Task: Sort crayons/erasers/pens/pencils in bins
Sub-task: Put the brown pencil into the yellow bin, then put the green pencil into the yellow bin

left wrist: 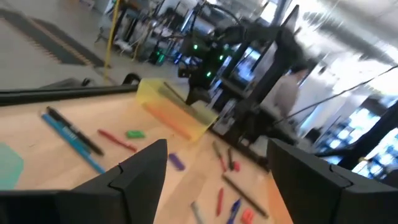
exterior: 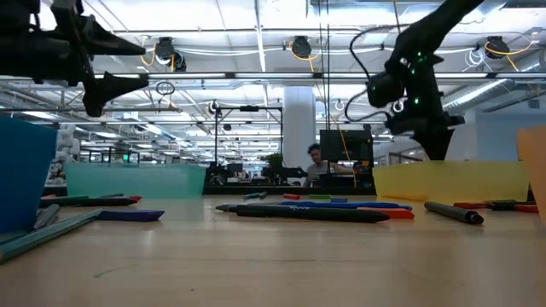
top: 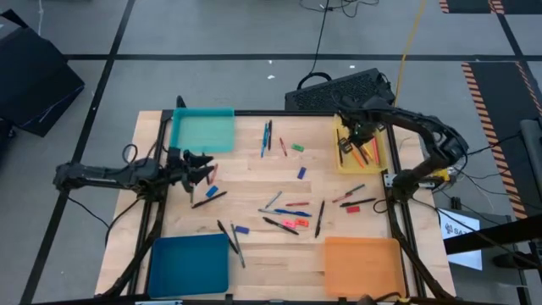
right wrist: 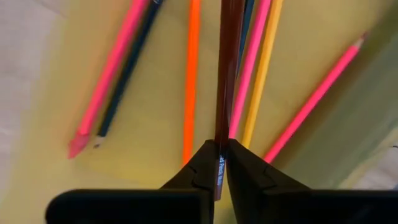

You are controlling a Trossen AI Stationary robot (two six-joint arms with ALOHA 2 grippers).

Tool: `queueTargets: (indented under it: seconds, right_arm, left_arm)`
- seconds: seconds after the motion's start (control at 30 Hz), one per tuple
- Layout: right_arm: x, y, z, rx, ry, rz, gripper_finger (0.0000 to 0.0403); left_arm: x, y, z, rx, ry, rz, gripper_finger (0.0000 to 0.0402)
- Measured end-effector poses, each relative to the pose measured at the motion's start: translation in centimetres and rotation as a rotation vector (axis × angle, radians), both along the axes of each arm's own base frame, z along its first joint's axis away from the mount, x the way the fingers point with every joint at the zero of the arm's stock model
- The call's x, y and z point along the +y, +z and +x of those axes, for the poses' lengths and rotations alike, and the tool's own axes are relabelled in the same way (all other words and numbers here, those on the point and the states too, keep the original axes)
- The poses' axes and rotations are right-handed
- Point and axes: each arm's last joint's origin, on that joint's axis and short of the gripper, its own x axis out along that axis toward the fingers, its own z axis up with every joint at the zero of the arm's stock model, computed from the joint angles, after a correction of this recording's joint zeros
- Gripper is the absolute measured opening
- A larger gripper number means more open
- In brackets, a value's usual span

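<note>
My right gripper (top: pixel 356 137) is over the yellow bin (top: pixel 380 161) at the table's far right. It is shut on a dark red pencil (right wrist: pixel 229 74). Several pink, orange and yellow pencils (right wrist: pixel 189 81) lie flat on the bin's floor below it. My left gripper (top: pixel 208 168) hovers open above the table's left side, just in front of the teal bin (top: pixel 203 131), with nothing between its fingers (left wrist: pixel 140 174). Loose pens, crayons and erasers (top: pixel 288 212) lie on the wood in the middle. My right gripper pinches the dark red pencil near its end (right wrist: pixel 221 163) between its two fingertips. The pencil sticks out crosswise from the fingers, over the pencils in the yellow bin. Whether its far end touches the bin, I cannot tell.
A dark blue bin (top: pixel 188 264) stands at the near left and an orange bin (top: pixel 362 264) at the near right. A blue eraser (top: pixel 212 192) and a dark pen (top: pixel 208 200) lie just in front of my left gripper. A black box (top: pixel 339 89) sits behind the table.
</note>
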Motion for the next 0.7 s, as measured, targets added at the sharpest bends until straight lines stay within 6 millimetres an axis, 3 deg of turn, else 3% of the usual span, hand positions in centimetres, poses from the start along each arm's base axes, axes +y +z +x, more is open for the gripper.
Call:
queueTargets:
  seconds: [0.17, 0.33, 0.53, 0.7]
  right_arm:
    - [-0.3, -2.0, 0.0, 0.014, -0.001, 0.018, 0.0039]
    - [-0.2, -1.8, -0.1, -0.004, 0.003, 0.0, 0.0081]
    - [1.4, 0.9, -0.1, -0.081, 0.068, -0.083, 0.0141]
    - [5.1, 4.9, 0.2, -0.232, 0.202, -0.212, 0.0154]
  left_arm:
    - [-0.1, 0.8, 1.5, 0.2, 0.0, 0.017, 0.0278]
    - [-0.1, 1.9, 3.0, 0.458, -0.001, 0.028, 0.0278]
    - [-0.1, 4.0, 4.6, 0.738, 0.055, -0.098, 0.0278]
    - [-0.5, 3.7, 5.3, 1.022, 0.043, -0.2, 0.0278]
